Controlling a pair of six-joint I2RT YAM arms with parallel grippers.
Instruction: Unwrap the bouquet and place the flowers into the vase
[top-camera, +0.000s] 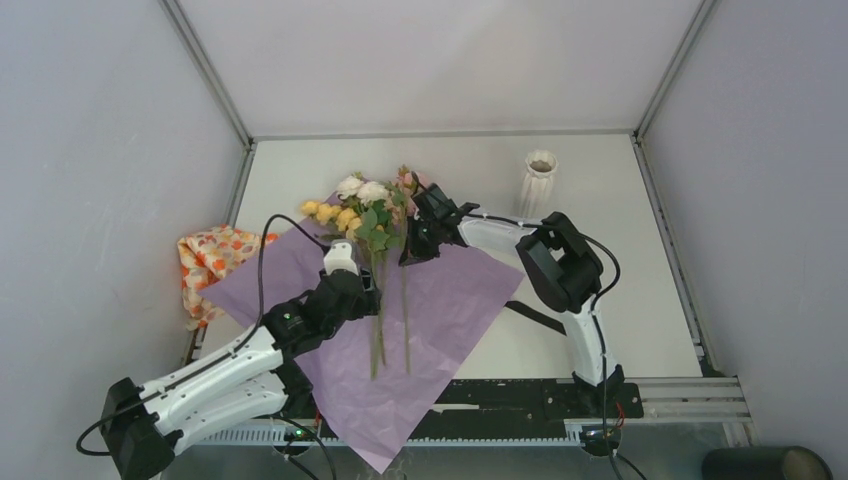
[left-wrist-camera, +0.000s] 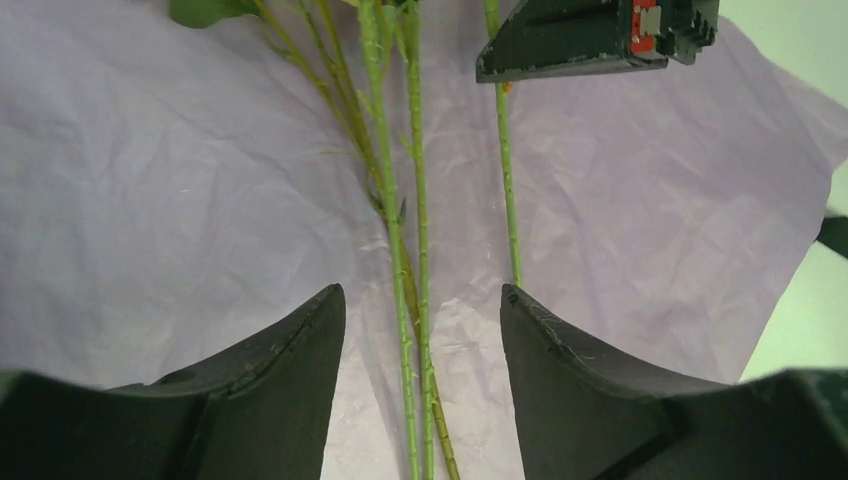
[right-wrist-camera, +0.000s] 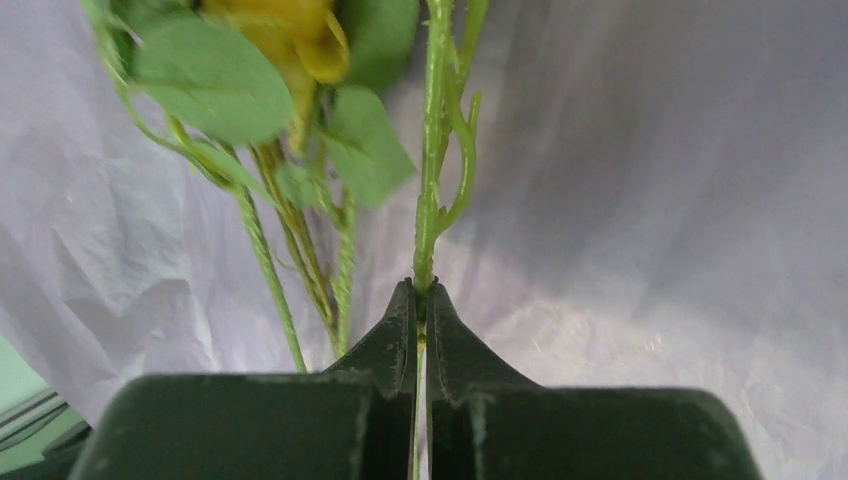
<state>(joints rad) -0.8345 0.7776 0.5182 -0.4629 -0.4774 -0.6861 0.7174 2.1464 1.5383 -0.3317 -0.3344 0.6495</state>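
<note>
Long green-stemmed artificial roses, cream, pink & yellow (top-camera: 372, 215), lie mid-table on the opened crinkled lilac paper sheet (top-camera: 455, 300). Black right gripper (right-wrist-camera: 420, 295) is clamped on one thin green stem (right-wrist-camera: 432, 180) below the leaves. Black left gripper (left-wrist-camera: 422, 305) straddles the other stems, jaws apart. Lift slow & straight so leaves don't snag; ribbed white cylindrical vase (top-camera: 540, 178) stands well apart, back-right.

Left end effector (left-wrist-camera: 422, 300) spread wide, right end effector (right-wrist-camera: 420, 292) pinched tight on a flower stem (right-wrist-camera: 431, 200).

Lilac paper sheet (left-wrist-camera: 180, 200) matt, crinkled; vase (top-camera: 537, 190) ribbed, matt white.
</note>
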